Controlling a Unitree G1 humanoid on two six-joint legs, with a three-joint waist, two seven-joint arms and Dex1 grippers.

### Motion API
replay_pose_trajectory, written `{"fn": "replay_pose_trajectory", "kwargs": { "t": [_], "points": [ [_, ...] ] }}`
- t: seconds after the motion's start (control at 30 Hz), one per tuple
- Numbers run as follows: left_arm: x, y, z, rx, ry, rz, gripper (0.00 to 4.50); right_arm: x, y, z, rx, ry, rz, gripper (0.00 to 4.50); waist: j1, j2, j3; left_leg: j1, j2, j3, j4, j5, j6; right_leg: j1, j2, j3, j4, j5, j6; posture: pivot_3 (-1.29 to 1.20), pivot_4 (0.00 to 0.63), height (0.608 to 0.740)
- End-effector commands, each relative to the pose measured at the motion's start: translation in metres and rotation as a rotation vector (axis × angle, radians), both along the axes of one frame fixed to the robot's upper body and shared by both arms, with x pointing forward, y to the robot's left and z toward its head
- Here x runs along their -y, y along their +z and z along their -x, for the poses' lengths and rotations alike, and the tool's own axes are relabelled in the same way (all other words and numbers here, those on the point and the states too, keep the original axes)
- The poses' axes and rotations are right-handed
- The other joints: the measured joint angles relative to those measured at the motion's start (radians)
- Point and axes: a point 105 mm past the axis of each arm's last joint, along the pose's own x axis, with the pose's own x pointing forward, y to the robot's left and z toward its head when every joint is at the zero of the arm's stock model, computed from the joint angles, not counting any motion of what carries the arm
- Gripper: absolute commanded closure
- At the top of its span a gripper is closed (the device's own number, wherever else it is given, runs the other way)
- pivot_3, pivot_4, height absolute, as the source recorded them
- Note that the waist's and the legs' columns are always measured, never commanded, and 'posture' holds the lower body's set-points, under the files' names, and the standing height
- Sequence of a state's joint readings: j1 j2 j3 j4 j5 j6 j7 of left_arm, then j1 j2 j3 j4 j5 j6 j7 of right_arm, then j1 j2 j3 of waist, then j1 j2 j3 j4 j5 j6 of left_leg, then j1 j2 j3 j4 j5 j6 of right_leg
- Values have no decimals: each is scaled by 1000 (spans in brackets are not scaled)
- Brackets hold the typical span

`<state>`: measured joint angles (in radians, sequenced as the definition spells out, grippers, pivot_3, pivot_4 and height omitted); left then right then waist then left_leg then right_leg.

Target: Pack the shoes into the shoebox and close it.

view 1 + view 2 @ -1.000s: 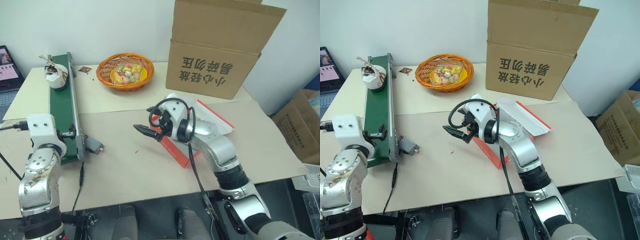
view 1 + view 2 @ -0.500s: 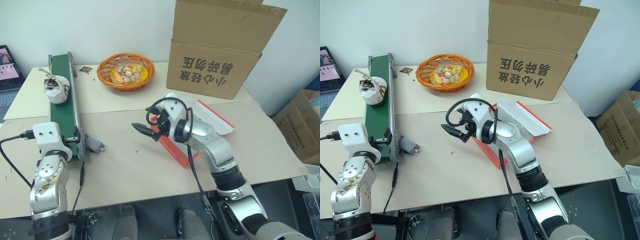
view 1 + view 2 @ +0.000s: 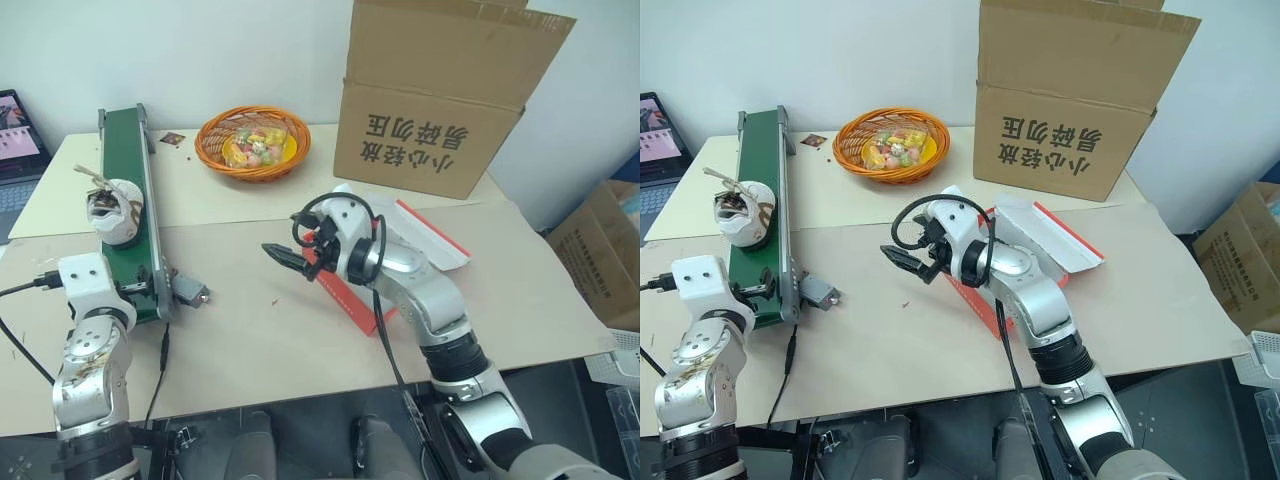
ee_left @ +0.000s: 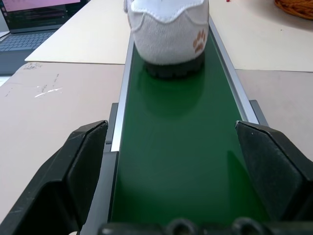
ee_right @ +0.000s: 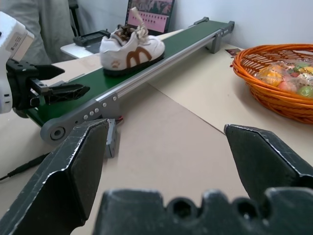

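Shoe comes down the belt toward the waiting left gripper

The shoe (image 3: 113, 208) has travelled along the green conveyor (image 3: 133, 240) from 11 o'clock toward 9 o'clock, nearer the left gripper (image 4: 181, 166), jaws wide and empty. The right gripper (image 3: 283, 257), also spread and empty, hovers beside the shoebox (image 3: 352, 300) at centre.

Shoe (image 3: 112, 208) upright on belt; shoebox (image 3: 400, 262) open.
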<state>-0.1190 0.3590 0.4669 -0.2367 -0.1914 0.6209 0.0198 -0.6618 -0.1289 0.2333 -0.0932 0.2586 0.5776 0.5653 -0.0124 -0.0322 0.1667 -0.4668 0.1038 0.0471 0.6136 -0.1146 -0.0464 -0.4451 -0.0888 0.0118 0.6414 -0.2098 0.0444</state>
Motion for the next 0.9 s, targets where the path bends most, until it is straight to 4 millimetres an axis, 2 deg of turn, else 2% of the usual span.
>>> {"fn": "replay_pose_trajectory", "kwargs": {
  "t": [0.03, 0.37, 0.47, 0.5, 0.6, 0.7, 0.8, 0.9],
  "points": [
    [1, 14, -1, 37, -13, -25, 31, 0, 20, 6, 46, 15, -54, 0, 0, 0, 0, 0, 0, 0, 0, 0, 0, 0, 0, 0, 0, 0, 0, 0, 150, 720],
    [6, 13, -7, 40, -41, -8, 31, 2, 23, 5, 54, 6, -60, 0, 0, 0, 0, 0, 0, 0, 0, 0, 0, 0, 0, 0, 0, -1, -1, 0, 150, 720],
    [10, 22, -10, 87, -69, -16, 766, 3, 25, 5, 58, 3, -63, 0, 2, 0, 0, 0, 0, 0, 0, 0, 0, 0, 0, 0, 0, -1, -1, 0, 150, 720],
    [11, 24, -10, 94, -79, -19, 1237, 3, 25, 5, 59, 2, -63, 0, 2, 0, 0, 0, 0, 0, 0, 0, 0, 0, 0, 0, 0, -1, -1, 0, 150, 720],
    [12, 27, -12, 82, -78, -42, 2079, 3, 26, 5, 60, 0, -66, 0, 1, 0, 0, 0, 0, 0, 0, 0, 0, 0, 0, 0, 0, -1, -1, 0, 150, 720],
    [19, 44, -16, 144, -98, -61, 2209, 3, 25, 4, 60, -4, -63, 0, 1, 0, 0, 0, 0, 0, -1, 0, 0, 0, 0, 0, 0, -1, -1, 0, 150, 720],
    [38, 79, -17, 276, -136, -268, 2209, 4, 26, 2, 53, -16, -74, 0, 1, -1, 0, 0, 0, 0, -1, 0, 0, 0, 0, 0, 0, -1, -1, 0, 150, 720],
    [67, 85, -16, 323, -216, -500, 2209, 4, 34, -1, 18, -21, -149, 0, 1, -1, 0, -1, 0, 0, -1, 0, 0, -1, 0, 0, -1, -1, -1, 0, 150, 720]
  ]
}}
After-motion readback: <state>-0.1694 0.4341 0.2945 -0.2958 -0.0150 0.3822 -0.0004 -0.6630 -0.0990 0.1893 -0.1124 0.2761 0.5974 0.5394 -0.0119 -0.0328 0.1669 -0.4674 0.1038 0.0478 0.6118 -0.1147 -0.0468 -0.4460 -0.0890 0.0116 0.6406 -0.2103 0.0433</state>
